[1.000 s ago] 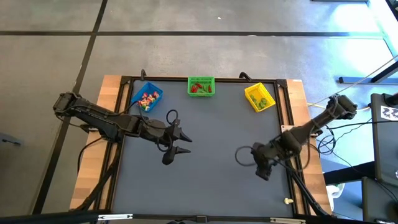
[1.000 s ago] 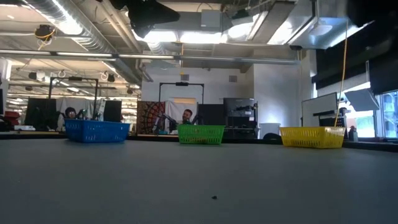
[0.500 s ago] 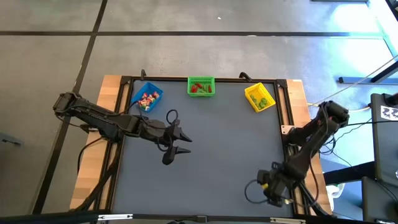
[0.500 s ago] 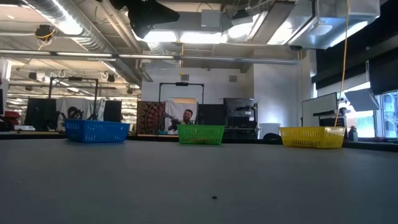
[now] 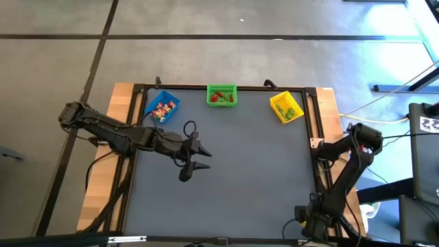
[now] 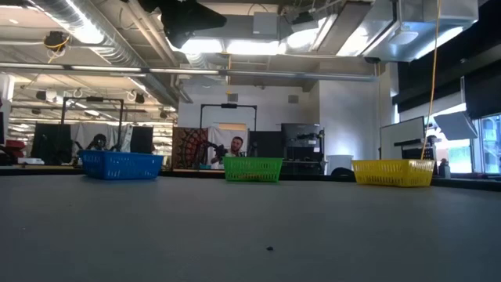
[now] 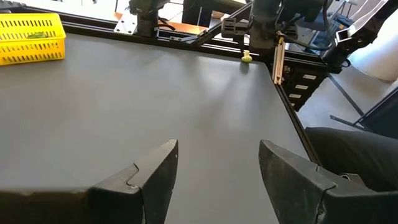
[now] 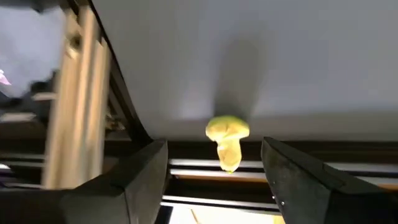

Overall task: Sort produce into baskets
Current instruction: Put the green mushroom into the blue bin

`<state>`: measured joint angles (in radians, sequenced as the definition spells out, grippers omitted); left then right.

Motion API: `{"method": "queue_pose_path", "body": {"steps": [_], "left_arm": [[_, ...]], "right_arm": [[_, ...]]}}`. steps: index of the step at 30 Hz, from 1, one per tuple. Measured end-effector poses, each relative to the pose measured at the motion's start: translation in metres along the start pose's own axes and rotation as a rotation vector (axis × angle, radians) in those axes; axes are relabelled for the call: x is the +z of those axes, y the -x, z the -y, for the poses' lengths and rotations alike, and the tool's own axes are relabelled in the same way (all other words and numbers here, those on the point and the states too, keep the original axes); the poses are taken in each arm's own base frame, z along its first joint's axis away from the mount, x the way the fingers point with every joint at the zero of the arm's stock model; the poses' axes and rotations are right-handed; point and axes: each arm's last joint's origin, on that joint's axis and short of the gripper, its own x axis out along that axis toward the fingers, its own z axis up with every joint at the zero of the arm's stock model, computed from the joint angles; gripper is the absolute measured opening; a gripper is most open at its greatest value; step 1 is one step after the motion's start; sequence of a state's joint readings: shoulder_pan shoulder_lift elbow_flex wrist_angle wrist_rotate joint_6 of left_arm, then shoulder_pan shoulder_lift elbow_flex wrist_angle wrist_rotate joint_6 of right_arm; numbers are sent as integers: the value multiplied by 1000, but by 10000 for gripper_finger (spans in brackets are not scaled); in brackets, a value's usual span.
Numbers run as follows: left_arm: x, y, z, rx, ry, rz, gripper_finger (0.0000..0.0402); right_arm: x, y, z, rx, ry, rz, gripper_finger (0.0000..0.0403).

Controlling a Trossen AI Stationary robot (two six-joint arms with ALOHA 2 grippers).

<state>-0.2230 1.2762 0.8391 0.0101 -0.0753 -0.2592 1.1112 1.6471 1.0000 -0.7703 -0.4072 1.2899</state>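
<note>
Three baskets stand along the table's far edge: blue [image 5: 162, 108], green [image 5: 221, 95] and yellow [image 5: 286, 108], each with small produce pieces inside. One yellowish-green mushroom-shaped piece [image 8: 227, 140] lies at the table's near right corner, by the black frame rail; it also shows in the left wrist view [image 7: 247, 57]. My right gripper [image 5: 310, 224] is open over that corner, its fingers [image 8: 149, 168] standing apart on either side of the piece without touching it. My left gripper [image 5: 206, 159] is open and empty above the table's middle left.
The black frame rail and wooden border [image 5: 328, 123] run along the table's right edge, close beside my right gripper. The dark mat [image 5: 247, 171] lies bare between the two arms. People and equipment show in the room beyond the far edge [image 6: 235, 147].
My right gripper has gone from the table's right middle toward the near edge and now stands low over the near right corner, at the lone piece. My left arm has kept still.
</note>
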Motion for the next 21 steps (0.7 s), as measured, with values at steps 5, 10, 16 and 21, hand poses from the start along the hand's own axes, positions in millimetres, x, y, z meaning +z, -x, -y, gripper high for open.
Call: {"method": "queue_pose_path", "body": {"steps": [5,10,16,21], "left_arm": [[0,0,0,0,-2,0,219],[0,0,0,0,0,0,219],[0,0,0,0,0,0,219],[0,0,0,0,-1,0,219]], "right_arm": [[-7,-19,-3,-59,25,-30,230],[-10,-37,-2,-131,42,-49,175],[-9,-41,-2,-139,33,-45,79],[-9,-40,-4,-125,50,-25,11]]}}
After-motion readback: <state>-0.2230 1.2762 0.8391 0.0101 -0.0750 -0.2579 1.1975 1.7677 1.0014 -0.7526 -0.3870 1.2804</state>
